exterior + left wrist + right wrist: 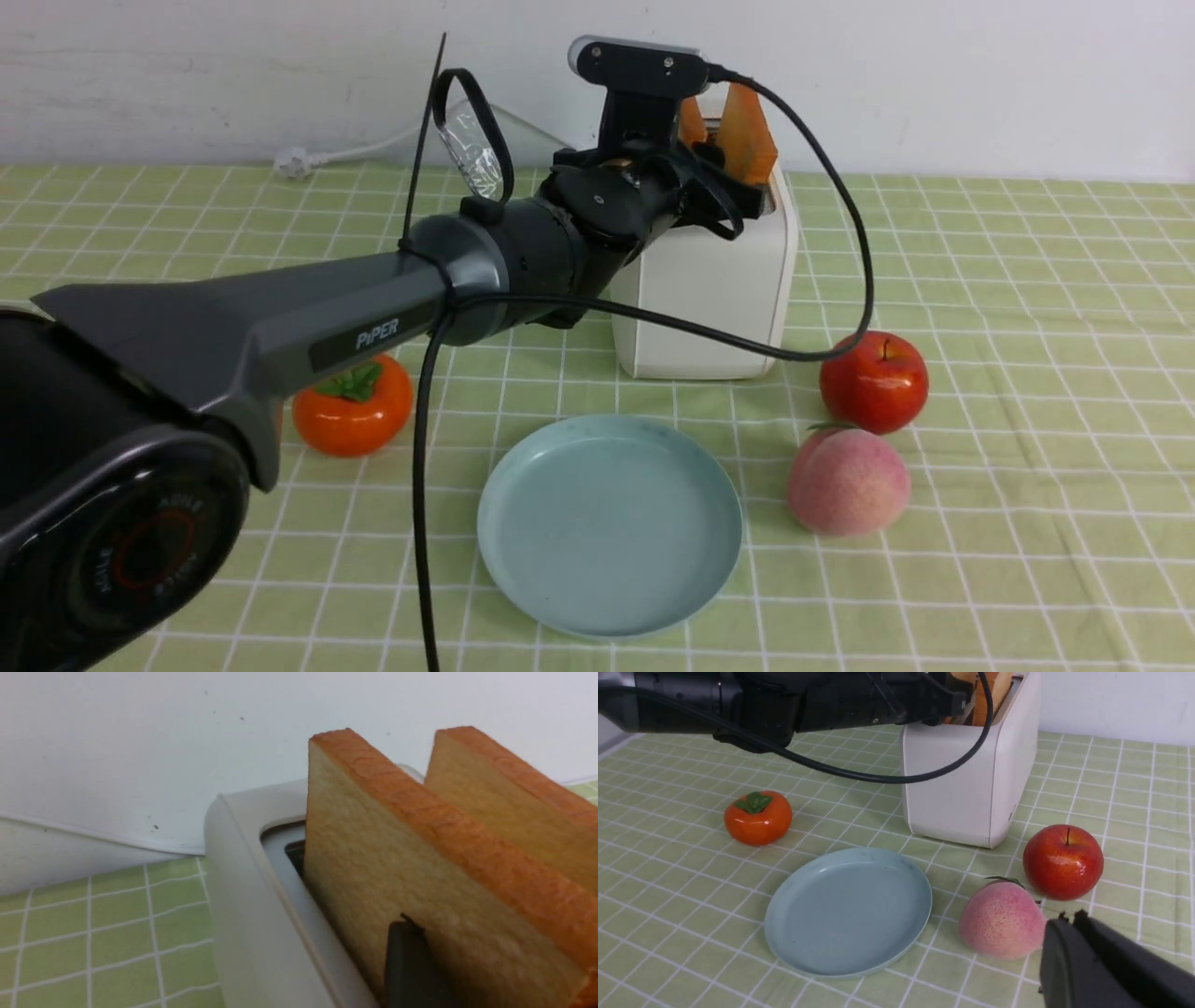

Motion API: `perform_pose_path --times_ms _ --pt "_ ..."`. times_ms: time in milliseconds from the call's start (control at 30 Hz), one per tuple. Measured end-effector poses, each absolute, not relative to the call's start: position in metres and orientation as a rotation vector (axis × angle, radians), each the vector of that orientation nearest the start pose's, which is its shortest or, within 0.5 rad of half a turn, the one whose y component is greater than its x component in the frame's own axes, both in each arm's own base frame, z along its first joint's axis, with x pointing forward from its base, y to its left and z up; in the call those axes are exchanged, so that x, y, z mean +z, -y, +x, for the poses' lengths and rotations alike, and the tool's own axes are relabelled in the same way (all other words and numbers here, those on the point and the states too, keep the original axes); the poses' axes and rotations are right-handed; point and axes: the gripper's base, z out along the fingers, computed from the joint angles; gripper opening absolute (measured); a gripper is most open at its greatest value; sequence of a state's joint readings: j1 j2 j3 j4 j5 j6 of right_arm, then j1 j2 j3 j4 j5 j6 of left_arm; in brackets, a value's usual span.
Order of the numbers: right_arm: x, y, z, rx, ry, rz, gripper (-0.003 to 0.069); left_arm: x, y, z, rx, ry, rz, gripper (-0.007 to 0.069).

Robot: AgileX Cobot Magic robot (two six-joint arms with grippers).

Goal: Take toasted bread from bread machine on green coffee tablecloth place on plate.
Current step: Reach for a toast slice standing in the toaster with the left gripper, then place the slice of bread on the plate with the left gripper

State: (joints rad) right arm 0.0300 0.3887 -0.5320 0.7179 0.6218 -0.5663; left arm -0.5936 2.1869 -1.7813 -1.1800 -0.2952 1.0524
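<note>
Up at the toaster (709,289), two toast slices (747,135) are seen standing upright in the slots, with the left gripper (724,187) brought against them. One finger (406,961) is laid on the nearer slice's face; whether a grip is made cannot be told. The toaster's top is partly hidden by the arm, and its front is crossed by a black cable (867,271). The plate (607,532) is set on the cloth (1027,280) before the toaster, flanked by a persimmon (355,406), an apple (874,381) and a peach (848,481). The right gripper (1071,917) is shown closed.
</note>
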Motion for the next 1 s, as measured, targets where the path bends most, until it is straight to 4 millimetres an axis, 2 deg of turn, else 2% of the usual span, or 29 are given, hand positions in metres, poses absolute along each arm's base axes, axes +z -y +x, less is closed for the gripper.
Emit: perform_pose_path --times_ms 33,100,167,267,400,433,467,500,600,633,667,700,733,800,833,867,933,967,1000 --pt "0.322 -0.037 0.072 0.417 -1.816 -0.257 0.0008 0.256 0.273 0.45 -0.269 -1.759 0.228 0.0245" --pt "0.322 -0.037 0.072 0.417 -1.816 -0.258 0.001 0.256 0.273 0.45 -0.267 -1.757 0.225 0.0152" --pt "0.322 -0.037 0.072 0.417 -1.816 -0.258 0.001 0.257 0.273 0.45 -0.267 -1.755 0.225 0.009" --pt "0.322 -0.037 0.072 0.413 -1.817 -0.26 0.0013 0.258 0.273 0.45 -0.268 -1.754 0.226 0.0088" --pt "0.322 -0.037 0.073 0.412 -1.816 -0.26 0.0012 0.269 0.273 0.447 -0.293 -1.743 0.239 0.0088" --pt "0.323 -0.037 0.073 0.409 -1.811 -0.256 0.0008 0.284 0.271 0.442 -0.31 -1.72 0.249 0.0088" --pt "0.323 -0.037 0.073 0.409 -1.81 -0.256 0.0007 0.287 0.271 0.442 -0.31 -1.716 0.253 0.0088" --pt "0.323 -0.036 0.073 0.409 -1.807 -0.252 0.0002 0.312 0.267 0.434 -0.334 -1.679 0.257 0.0088" --pt "0.324 -0.037 0.073 0.414 -1.805 -0.249 0.0001 0.362 0.258 0.413 -0.4 -1.604 0.27 0.0088" --pt "0.324 -0.037 0.073 0.414 -1.805 -0.249 0.0001 0.362 0.258 0.413 -0.4 -1.605 0.27 0.0088" --pt "0.324 -0.037 0.073 0.415 -1.804 -0.248 0.0001 0.392 0.252 0.397 -0.441 -1.557 0.293 0.0088" --pt "0.324 -0.037 0.073 0.415 -1.804 -0.248 0.0001 0.394 0.251 0.395 -0.452 -1.558 0.29 0.0088" --pt "0.324 -0.037 0.073 0.414 -1.804 -0.248 0.0001 0.413 0.244 0.38 -0.519 -1.541 0.302 0.0088" --pt "0.324 -0.037 0.073 0.418 -1.799 -0.242 0.0001 0.419 0.236 0.358 -0.625 -1.567 0.326 0.0088" --pt "0.324 -0.036 0.073 0.419 -1.797 -0.24 0.0001 0.423 0.235 0.355 -0.632 -1.559 0.331 0.0088" --pt "0.325 -0.037 0.073 0.431 -1.793 -0.234 0.0001 0.419 0.228 0.337 -0.688 -1.589 0.375 0.0088" --pt "0.326 -0.038 0.073 0.449 -1.789 -0.226 0.0001 0.404 0.222 0.317 -0.727 -1.644 0.435 0.0088" --pt "0.325 -0.038 0.073 0.459 -1.793 -0.227 0.0001 0.398 0.217 0.302 -0.756 -1.669 0.471 0.0088" --pt "0.325 -0.039 0.072 0.471 -1.803 -0.235 0.0001 0.383 0.21 0.284 -0.779 -1.719 0.515 0.0088"
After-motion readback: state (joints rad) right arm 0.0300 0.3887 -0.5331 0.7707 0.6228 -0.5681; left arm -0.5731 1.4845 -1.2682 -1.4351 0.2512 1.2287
